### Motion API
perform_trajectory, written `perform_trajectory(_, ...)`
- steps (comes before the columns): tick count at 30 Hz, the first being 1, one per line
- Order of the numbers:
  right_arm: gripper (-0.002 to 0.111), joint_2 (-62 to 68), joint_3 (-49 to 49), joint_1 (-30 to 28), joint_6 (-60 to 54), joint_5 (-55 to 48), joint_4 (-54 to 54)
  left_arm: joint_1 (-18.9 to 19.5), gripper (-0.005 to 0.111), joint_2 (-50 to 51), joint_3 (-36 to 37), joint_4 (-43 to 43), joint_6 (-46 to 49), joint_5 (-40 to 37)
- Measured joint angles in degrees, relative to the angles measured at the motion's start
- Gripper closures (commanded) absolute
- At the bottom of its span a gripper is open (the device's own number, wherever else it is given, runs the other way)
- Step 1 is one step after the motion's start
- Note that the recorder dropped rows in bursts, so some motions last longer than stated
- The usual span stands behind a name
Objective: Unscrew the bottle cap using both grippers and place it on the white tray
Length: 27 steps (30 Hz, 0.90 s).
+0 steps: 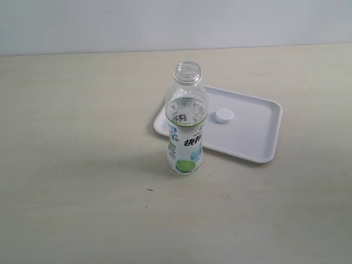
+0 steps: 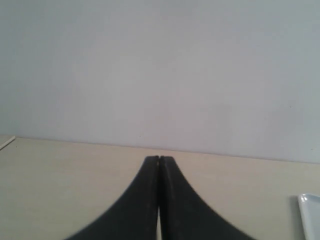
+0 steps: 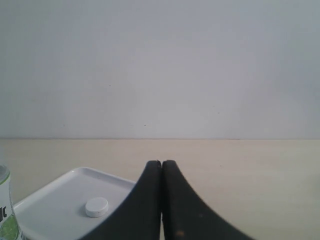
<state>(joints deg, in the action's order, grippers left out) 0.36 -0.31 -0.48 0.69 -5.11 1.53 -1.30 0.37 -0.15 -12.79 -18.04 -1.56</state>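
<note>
Bottle cap (image 1: 224, 115) was what I was watching for, and it lay flat on the white tray (image 1: 256, 155), off the bottle (image 1: 186, 129).

Starting from the pincers: the left gripper (image 2: 159, 159) had its two black fingers pressed together tip to tip, with nothing between them. Its wrist view looked across the bare table (image 1: 82, 176) to a plain wall (image 1: 165, 22), with only a corner of the tray showing. The right gripper (image 3: 161, 163) was closed the same way, on nothing. Past its fingers I could see the tray with the cap on it, and a sliver of the bottle's label beside that. Neither arm appeared in the exterior view, so both seemed well back from the work.

Further out, the bottle stood upright on the table with its threaded neck open. It was just off the tray's corner at about eight o'clock, and its body hid part of that rim. From the bottle's foot the cap sat at roughly one o'clock, near the middle of the tray and well inside the raised edge.

By my reckoning the unscrewing and the placing were both done, and this was the parked end of the job. Any next move would call only for keeping both arms clear, so as not to knock over the light, nearly empty bottle.
</note>
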Motion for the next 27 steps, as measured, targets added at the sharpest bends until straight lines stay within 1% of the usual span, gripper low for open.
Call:
perform_trajectory(8,0.108,0.00,0.00,0.00,0.00,0.00,0.00,0.00,0.107,0.00,0.00,1.96,2.07,-3.15)
perform_trajectory(13,0.108,0.00,0.00,0.00,0.00,0.00,0.00,0.00,0.107,0.00,0.00,2.67,4.12,-3.38)
perform_trajectory(27,0.108,0.00,0.00,0.00,0.00,0.00,0.00,0.00,0.107,0.00,0.00,2.77,4.50,-3.51)
